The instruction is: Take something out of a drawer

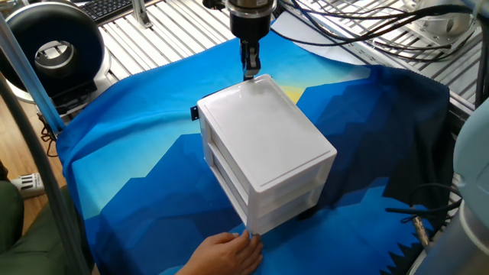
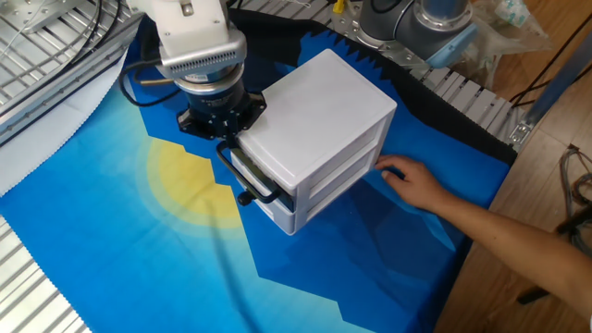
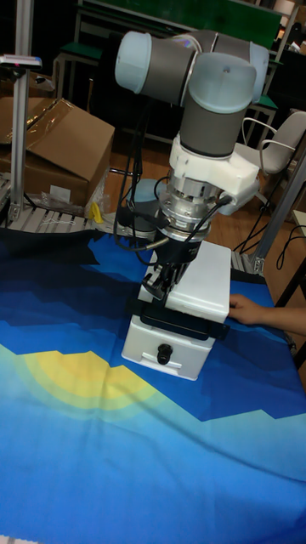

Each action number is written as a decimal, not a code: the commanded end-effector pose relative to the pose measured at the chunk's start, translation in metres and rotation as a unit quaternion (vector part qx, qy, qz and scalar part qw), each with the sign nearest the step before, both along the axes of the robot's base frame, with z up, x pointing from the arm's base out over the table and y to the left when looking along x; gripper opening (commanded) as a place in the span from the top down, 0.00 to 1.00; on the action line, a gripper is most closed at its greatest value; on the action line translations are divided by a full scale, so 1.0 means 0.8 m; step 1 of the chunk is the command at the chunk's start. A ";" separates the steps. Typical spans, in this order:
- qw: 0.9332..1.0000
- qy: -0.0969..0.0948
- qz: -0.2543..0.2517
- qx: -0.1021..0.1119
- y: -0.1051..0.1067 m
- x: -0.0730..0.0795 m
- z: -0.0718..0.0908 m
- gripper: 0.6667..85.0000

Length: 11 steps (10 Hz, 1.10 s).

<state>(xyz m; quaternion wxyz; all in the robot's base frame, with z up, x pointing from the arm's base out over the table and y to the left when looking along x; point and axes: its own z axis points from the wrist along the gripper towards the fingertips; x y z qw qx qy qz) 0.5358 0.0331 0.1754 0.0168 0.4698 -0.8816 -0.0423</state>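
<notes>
- Where the table shows at all, it is covered by a blue cloth [image 2: 111, 240] printed with jagged mountain shapes and a yellow sun; ribbed metal slats [image 1: 176, 30] lie beyond the cloth's edges.
- At the back of the tall fixed view stand a cardboard box [image 3: 59, 149] at upper left and a white chair [image 3: 285, 144] at right.
- A round black device [image 1: 53, 50] sits in the upper left corner of one fixed view, with black cables [image 1: 359, 27] strung across the upper right.
- A white cabinet [image 2: 319, 125] stands mid-cloth, blocking one fixed view's sight of its own front.
- The top drawer [image 2: 254, 180], with its black handle [image 2: 242, 176], is pulled out only slightly, at centre-left of the other fixed view.
- The gripper [image 3: 170, 270] points down at the drawer's front edge, just above the handle; its fingers look close together, but whether they grasp anything cannot be told.
- A person's hand [image 2: 407, 180] rests against the cabinet's rear lower corner, at right of the other fixed view.
- No tan cube can be seen; the drawer's inside is hidden.
</notes>
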 end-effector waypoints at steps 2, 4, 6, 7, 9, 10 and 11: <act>1.000 -0.003 0.010 0.016 0.010 0.006 -0.010 0.99; 1.000 0.001 0.019 0.019 0.011 0.004 -0.009 0.99; 0.999 0.026 0.035 0.004 -0.004 -0.010 0.014 0.99; 0.999 0.027 0.034 -0.004 -0.011 -0.007 0.024 0.99; 1.000 0.015 0.007 -0.021 -0.024 -0.002 0.050 0.99; 0.999 0.020 0.006 -0.041 -0.037 -0.008 0.073 0.99; 0.999 0.021 0.004 -0.042 -0.035 -0.012 0.082 0.99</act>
